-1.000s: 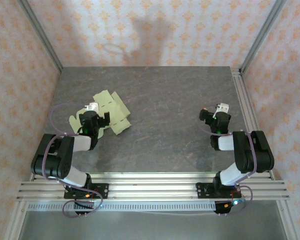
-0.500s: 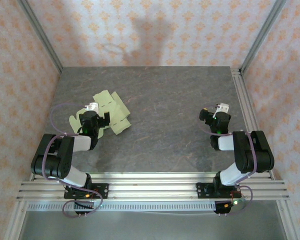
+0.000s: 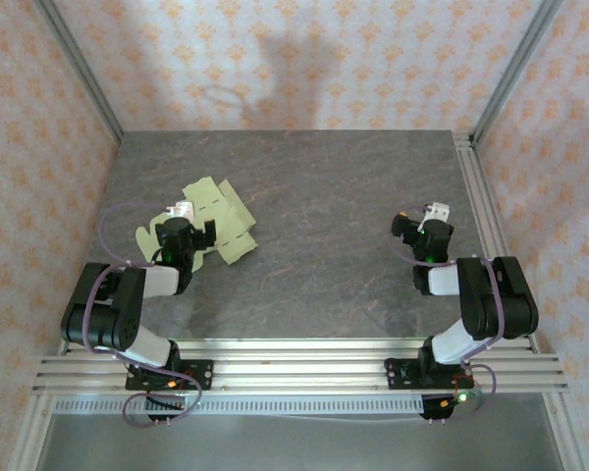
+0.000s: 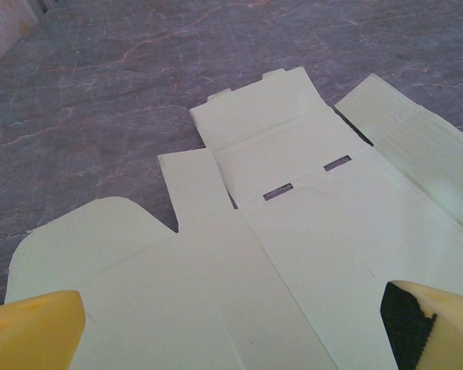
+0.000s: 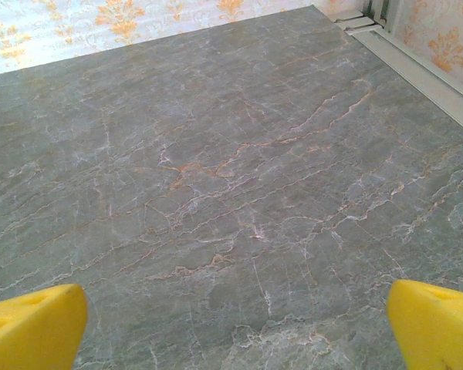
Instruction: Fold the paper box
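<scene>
Left wrist view has the paper box (image 4: 293, 231) lying flat mid-frame beneath the left gripper (image 4: 235, 327), its jaws spread wide; the thin card looks light, floppy and easily creased, best pinched at an outer edge.

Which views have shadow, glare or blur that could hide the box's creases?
Top external: even light, soft shadow on the back wall, paper box small, creases faint. Left wrist: box sharp, creases and slots clear, no glare; left gripper fingertips blurred. Right wrist: table veins sharp, right gripper fingertips soft.
</scene>
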You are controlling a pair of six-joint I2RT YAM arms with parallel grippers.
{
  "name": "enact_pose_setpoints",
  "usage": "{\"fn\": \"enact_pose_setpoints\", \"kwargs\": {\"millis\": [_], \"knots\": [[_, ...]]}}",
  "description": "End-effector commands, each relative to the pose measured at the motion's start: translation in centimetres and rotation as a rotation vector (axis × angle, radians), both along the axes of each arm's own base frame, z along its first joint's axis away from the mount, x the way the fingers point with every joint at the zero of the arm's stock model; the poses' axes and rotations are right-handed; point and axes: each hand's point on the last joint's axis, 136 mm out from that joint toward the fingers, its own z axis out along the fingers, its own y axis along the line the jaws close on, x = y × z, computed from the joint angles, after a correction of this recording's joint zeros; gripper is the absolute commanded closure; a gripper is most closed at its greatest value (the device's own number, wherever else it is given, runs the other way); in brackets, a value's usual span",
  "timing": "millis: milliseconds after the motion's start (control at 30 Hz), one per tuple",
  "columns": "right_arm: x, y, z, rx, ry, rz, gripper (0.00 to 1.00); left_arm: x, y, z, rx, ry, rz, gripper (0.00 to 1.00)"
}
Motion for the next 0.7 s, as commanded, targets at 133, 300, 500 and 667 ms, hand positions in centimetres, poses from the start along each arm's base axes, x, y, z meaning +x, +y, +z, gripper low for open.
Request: {"fn": "enact_pose_setpoints", "kwargs": {"millis": [133,300,500,667], "knots": [[-0.3,-0.6,2.5,-0.008,-0.058,-0.028,0.01,1.1,-0.7,3.8,0.005,-0.036,-0.028,0.0],[-1.0,-0.1,4.9,-0.006,-0.059,-0.008,0.01,0.3,-1.2,6.3,0.005,-0.044,-0.038,0.0],[-1.5,2.3,8.3,-0.02,-0.051,0.063,0.01,-0.5,-1.1,8.9,-0.066,-0.055,-0.003,0.0],[-1.7,5.6,10.4,-0.014,-0.032,0.144,0.01,-1.5,-0.1,9.8,-0.143,-0.072,0.081,0.0]]}}
